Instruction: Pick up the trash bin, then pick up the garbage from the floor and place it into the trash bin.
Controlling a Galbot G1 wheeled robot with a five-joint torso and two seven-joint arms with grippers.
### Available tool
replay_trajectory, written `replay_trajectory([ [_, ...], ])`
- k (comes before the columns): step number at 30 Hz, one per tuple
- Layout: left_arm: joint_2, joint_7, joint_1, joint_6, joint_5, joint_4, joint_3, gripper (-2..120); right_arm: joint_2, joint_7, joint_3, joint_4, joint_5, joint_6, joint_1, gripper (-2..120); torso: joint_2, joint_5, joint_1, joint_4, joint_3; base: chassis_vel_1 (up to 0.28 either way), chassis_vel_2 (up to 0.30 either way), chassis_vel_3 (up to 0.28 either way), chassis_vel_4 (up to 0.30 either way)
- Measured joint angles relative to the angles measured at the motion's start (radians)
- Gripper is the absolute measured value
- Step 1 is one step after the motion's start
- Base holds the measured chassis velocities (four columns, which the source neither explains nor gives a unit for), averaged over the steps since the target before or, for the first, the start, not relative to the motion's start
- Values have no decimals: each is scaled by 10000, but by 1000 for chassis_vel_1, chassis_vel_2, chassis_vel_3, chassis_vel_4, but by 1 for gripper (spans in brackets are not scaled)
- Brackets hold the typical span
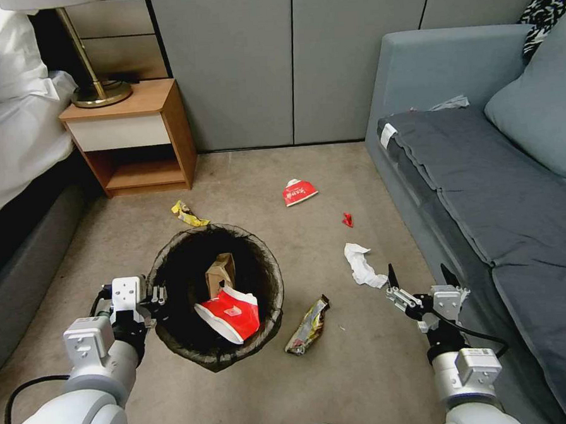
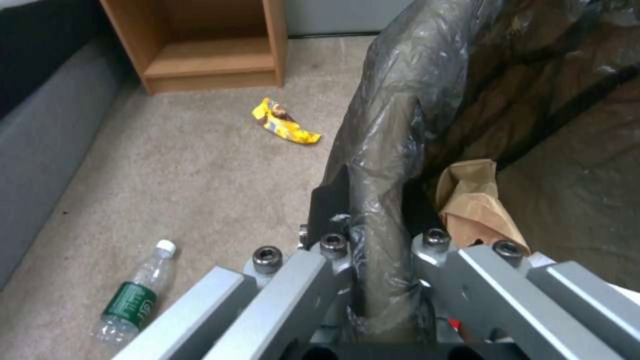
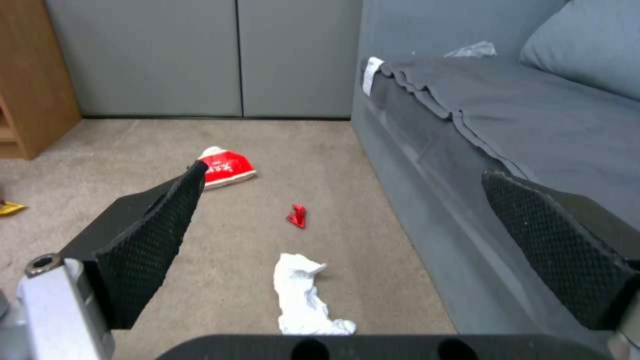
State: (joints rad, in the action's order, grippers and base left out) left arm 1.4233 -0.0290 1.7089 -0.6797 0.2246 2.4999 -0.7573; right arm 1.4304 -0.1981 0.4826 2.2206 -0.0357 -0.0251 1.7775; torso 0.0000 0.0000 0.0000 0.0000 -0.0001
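Note:
My left gripper is shut on the near-left rim of the trash bin, a round bin lined with a dark bag. In the left wrist view the fingers pinch the bagged rim. Inside the bin lie a brown paper bag and a red-and-white carton. Garbage on the carpet: a carton, a red scrap, crumpled white paper, a shiny wrapper and a yellow wrapper. My right gripper hangs open just right of the white paper, holding nothing.
A grey sofa runs close along the right, beside my right arm. A wooden nightstand with a lamp and a bed stand at the back left. A plastic bottle lies on the carpet left of the bin. Grey cabinet doors close the back.

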Motion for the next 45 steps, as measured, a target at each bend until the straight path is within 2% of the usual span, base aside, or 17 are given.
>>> replay_trajectory([
  [7, 12, 0, 7, 25, -36, 0, 0, 1, -10, -22, -20, 0, 1, -23, -17, 100, 0, 0, 1, -4, 0, 0, 0, 0, 0],
  [9, 85, 32, 83, 176, -351, 0, -13, 1, -79, -205, -188, 37, 70, -374, -119, 100, 0, 3, 0, 4, 0, 0, 0, 0, 0],
  [11, 96, 10, 105, 247, -441, 0, -18, 1, -94, -271, -253, 73, 43, -518, -150, 100, 0, -1, 0, 1, 0, 0, 0, 0, 0],
  [18, 59, -104, 137, 270, -223, 0, -26, 1, -180, -272, -319, -18, -178, -555, -328, 100, 0, 2, 0, -2, 1, 0, 0, 0, 0],
  [26, -79, -358, 217, 345, 22, 0, -151, 1, -719, -246, -557, -469, -788, -1018, -1173, 100, 0, 0, 1, 0, 1, 0, 0, 0, 0],
  [32, -133, -481, 358, 392, 124, 0, -248, 1, -954, 162, -1164, -1674, -1391, -1812, -2675, 100, 0, 0, 0, -1, 1, 0, 0, 0, 0],
  [39, -82, -530, 466, 408, 154, 0, -294, 1, -1191, 373, -2047, -3159, -1933, -2065, -3633, 100, 0, 0, 1, 0, 1, 0, 0, 0, 0],
  [45, -35, -637, 551, 408, 280, 0, -436, 1, -1343, 493, -2740, -4716, -3385, -2572, -4746, 100, 0, 0, 0, 0, 1, 0, 0, 0, 0],
])
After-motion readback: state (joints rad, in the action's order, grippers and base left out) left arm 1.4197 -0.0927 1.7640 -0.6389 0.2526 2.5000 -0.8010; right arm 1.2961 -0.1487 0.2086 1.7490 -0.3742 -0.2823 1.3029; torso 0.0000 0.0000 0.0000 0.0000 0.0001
